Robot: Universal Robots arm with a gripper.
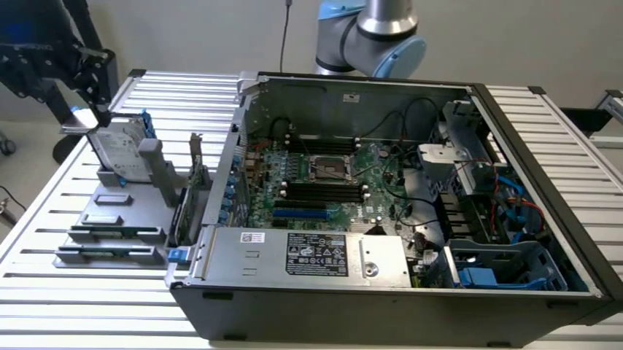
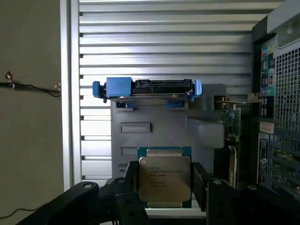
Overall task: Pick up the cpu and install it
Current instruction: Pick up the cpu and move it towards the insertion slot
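- The gripper is clamped on the cpu, with one black finger pressed against each of two opposite edges of the chip.
- The cpu is held flat, its silvery printed top turned toward the wrist camera and its thin rim showing around it.
- In the exterior view the gripper and chip are seen outside the computer case, off the case's side at the exterior view's left.
- Below the gripper, just beside the case, a grey parts holder is set on the slatted bench, and the chip is judged to hang clear of it.
- A hard drive with blue rails is stood upright in that holder; a few small grey blocks are laid in its slots.
- Inside the case, near the middle of the green motherboard, the processor socket is seen empty.
- The pick-up is judged done. The carry into the case and the seating in the socket are left.
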